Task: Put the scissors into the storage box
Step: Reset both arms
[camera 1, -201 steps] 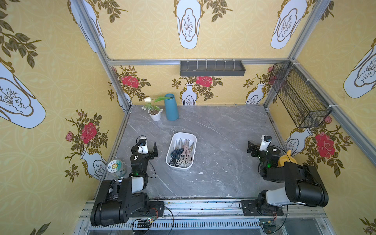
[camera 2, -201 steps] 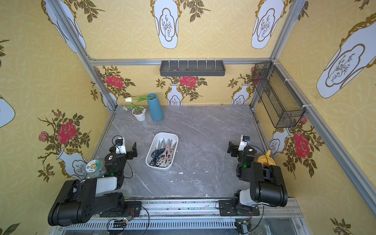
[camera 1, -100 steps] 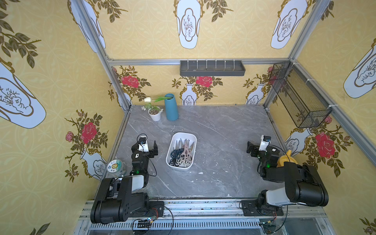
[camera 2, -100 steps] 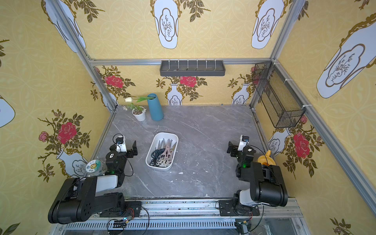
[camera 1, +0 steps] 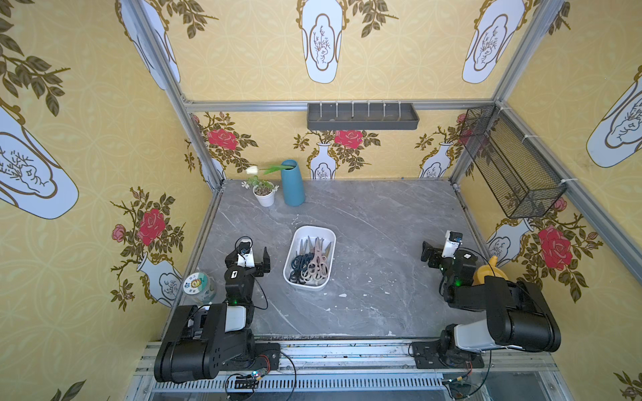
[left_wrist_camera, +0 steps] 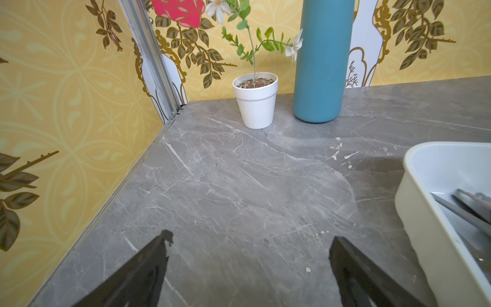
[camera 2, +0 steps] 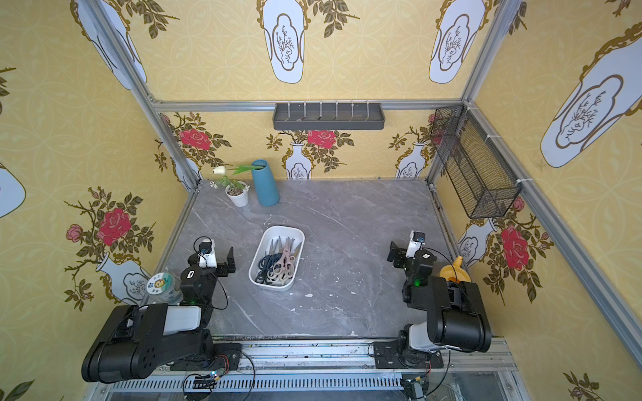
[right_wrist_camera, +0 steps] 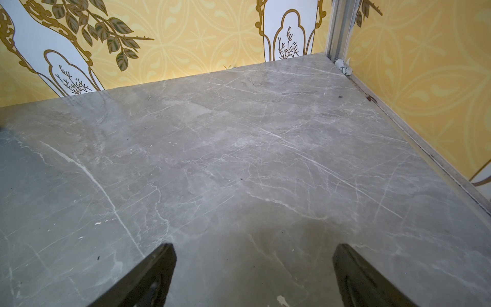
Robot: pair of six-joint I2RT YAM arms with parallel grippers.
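A: Hazards first, biggest down. Left gripper (left_wrist_camera: 249, 238) sat low at 8 o'clock of the table (camera 1: 382, 243), spread wide, nothing held, just beside the storage box (camera 1: 307, 286). A swing toward 3 o'clock would, I judged, shove that box; it looked light.

B: Right gripper (right_wrist_camera: 253, 247)?

A: At 4 o'clock, likewise splayed and empty, well apart from the box. Little threat there.

B: The scissors (camera 1: 310, 264)?

A: Every pair I could see lay inside the box, just to the 9 o'clock side of table centre. Blades pointed to 12, handles heaped at 6; dark pairs on the 9 side, cream and pink on the 3 side. No loose pair showed on the slab, so the job looked finished. A knock could tip the heaped handles over the 6 o'clock rim. The loops looked interlocked, so lifting one might drag out a neighbour.

B: Surroundings, same order?

A: Yellow floral wallpaper (camera 1: 243, 62) on three walls, aluminium framing (camera 1: 194, 118) at the corners. Grey marbled top, white veins, faint sheen. Black mesh basket (camera 1: 510, 163) on the side wall at 2, dark grey tray (camera 1: 361, 118) on the back wall at 12. Blue vase (camera 1: 292, 185) and white plant pot (camera 1: 264, 198) at 11, near each other, not touching. Pale flecks (camera 1: 342, 295) lay scattered off the box's 6 o'clock end
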